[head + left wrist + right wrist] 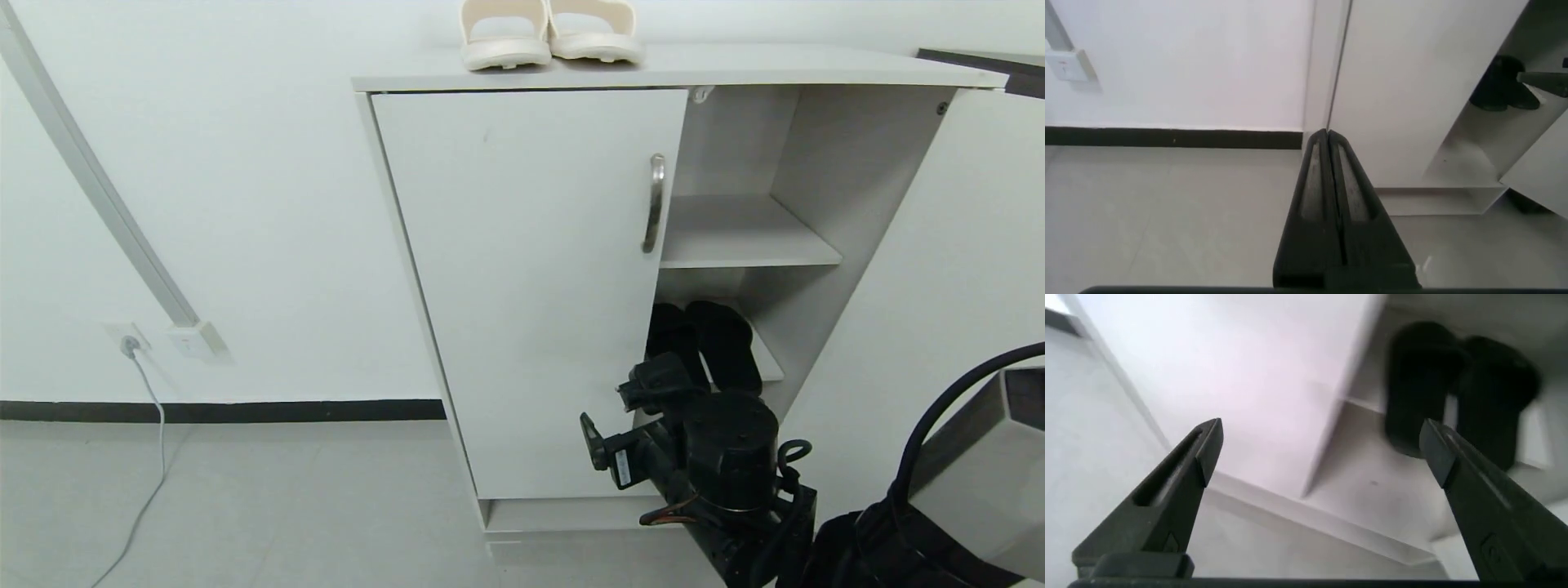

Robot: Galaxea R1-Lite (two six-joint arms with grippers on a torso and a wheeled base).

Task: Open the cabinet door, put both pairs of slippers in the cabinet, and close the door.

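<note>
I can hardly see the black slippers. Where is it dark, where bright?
Head view: black slippers lie shaded on the lower shelf, cream slippers on the cabinet top are brightly lit. Right wrist view: the open pincer shows dark against the pale door.

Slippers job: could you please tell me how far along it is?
Done: cabinet door open, black slippers on the lower shelf. In hand: nothing; the right gripper is open, empty. Left: the white slippers on the cabinet top, then closing the door.
</note>
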